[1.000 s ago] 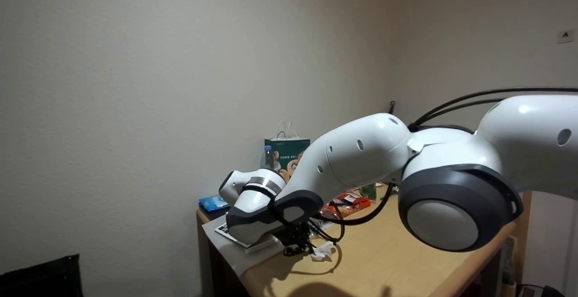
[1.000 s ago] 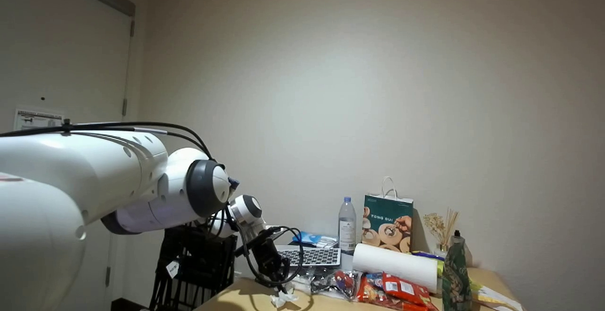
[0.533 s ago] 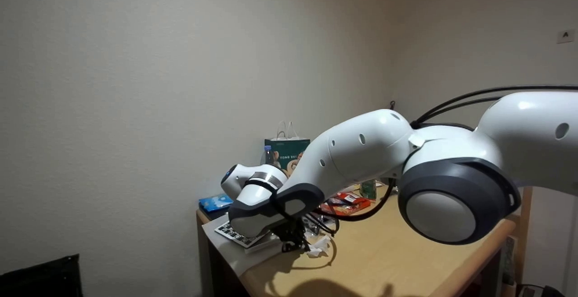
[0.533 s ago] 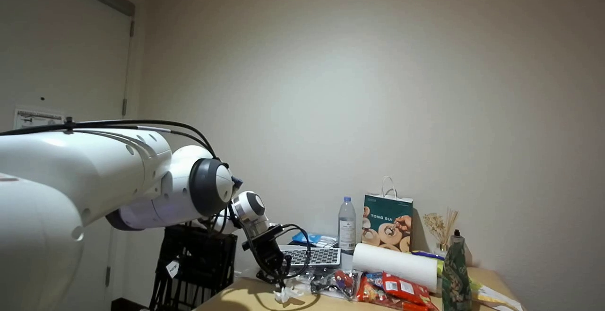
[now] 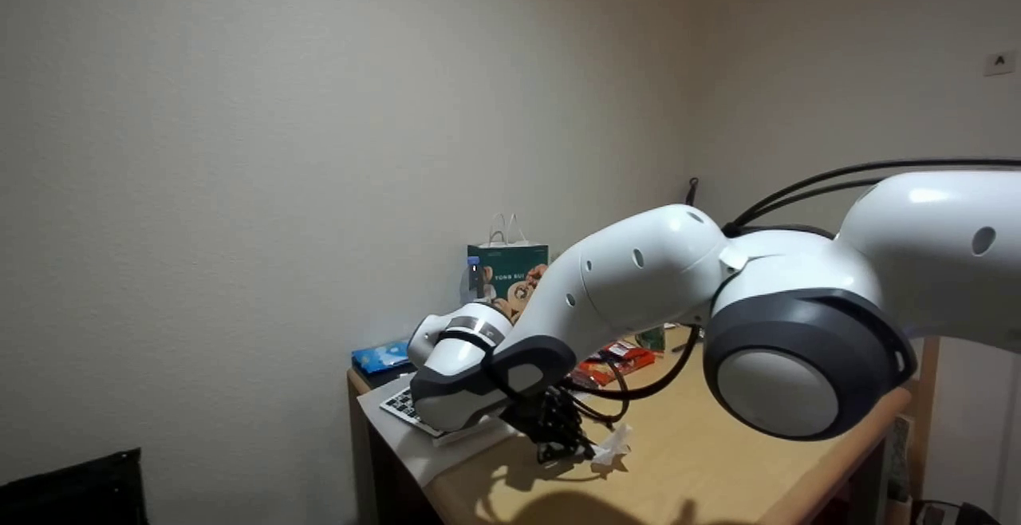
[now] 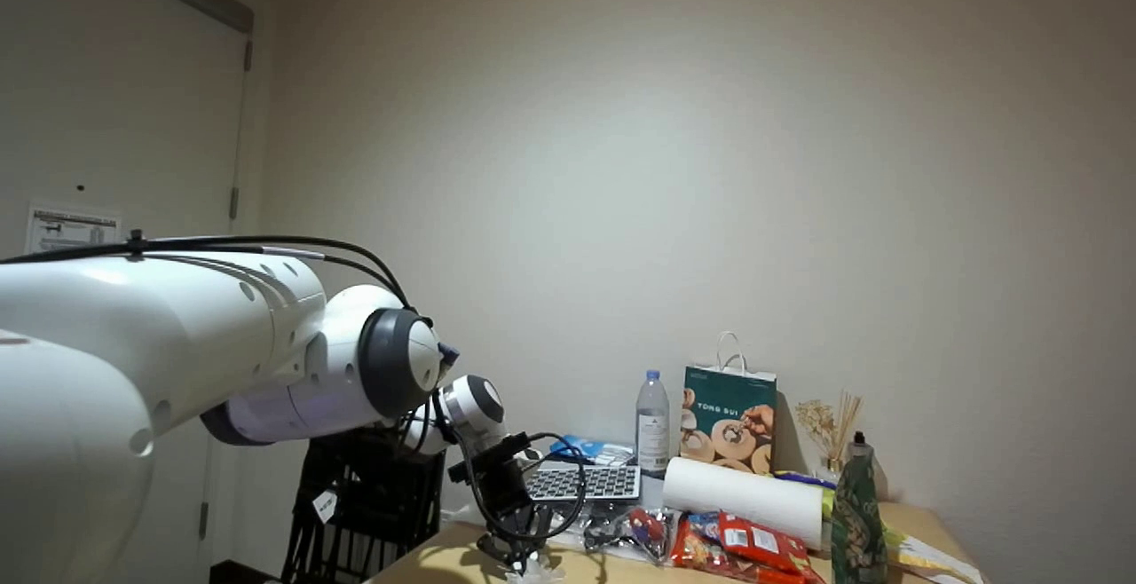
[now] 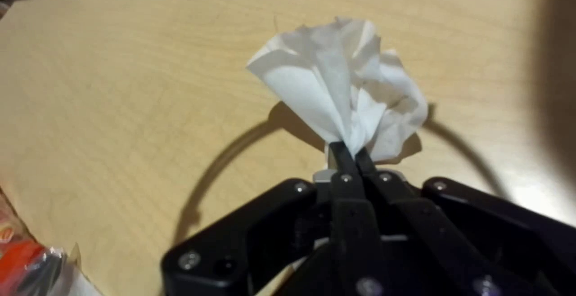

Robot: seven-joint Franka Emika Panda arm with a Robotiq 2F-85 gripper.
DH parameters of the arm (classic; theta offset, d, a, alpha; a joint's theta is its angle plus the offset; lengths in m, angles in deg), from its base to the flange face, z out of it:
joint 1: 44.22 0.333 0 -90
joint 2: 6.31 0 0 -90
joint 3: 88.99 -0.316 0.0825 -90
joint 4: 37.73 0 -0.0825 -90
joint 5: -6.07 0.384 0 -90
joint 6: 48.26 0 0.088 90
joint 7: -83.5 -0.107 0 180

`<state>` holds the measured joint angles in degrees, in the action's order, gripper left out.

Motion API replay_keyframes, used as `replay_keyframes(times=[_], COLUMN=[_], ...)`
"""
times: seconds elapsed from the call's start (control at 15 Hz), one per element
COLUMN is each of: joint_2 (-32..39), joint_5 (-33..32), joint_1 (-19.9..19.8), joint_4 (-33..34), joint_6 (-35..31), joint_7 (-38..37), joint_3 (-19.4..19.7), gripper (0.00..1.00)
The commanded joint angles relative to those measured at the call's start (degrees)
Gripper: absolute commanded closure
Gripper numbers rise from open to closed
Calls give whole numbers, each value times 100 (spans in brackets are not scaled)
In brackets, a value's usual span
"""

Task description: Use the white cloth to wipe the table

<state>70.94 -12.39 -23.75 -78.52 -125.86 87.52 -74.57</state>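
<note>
wrist cam shows my gripper (image 7: 351, 151) clenched on white cloth (image 7: 330, 69); in an exterior view it's over table (image 6: 444, 544), in front of kbd (image 6: 586, 483), w/ dried flowers (image 6: 815, 417) well right of kbd, seen only there

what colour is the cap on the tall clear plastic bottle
The bottle cap is blue; it shows best in an exterior view.

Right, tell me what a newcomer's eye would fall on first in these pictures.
Most likely the white robot arm, stretched from the right edge of an exterior view out over the table. Then the crumpled white cloth, pinched in the gripper near the middle of the wrist view. After that, perhaps the green paper bag standing behind the white paper roll in an exterior view.
</note>
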Motion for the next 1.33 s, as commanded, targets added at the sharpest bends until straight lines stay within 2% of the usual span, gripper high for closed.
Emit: replay_keyframes(times=[0.0,0.07,0.2,0.33,0.47,1.0,1.13,1.27], joint_2=[179,15,15,16,155,334,279,111], joint_5=[309,76,151,160,304,1220,1161,743], joint_1=[-643,-298,-550,-614,-796,-1948,-1832,-1384], joint_4=[-148,-4,0,-3,176,448,443,251], joint_6=[-76,84,127,136,265,960,1157,1049], joint_7=[-505,-224,-262,-271,-489,-964,-781,-388], joint_3=[51,40,47,54,76,-13,-13,25], gripper=[98,97,97,98,98,98,98,97])
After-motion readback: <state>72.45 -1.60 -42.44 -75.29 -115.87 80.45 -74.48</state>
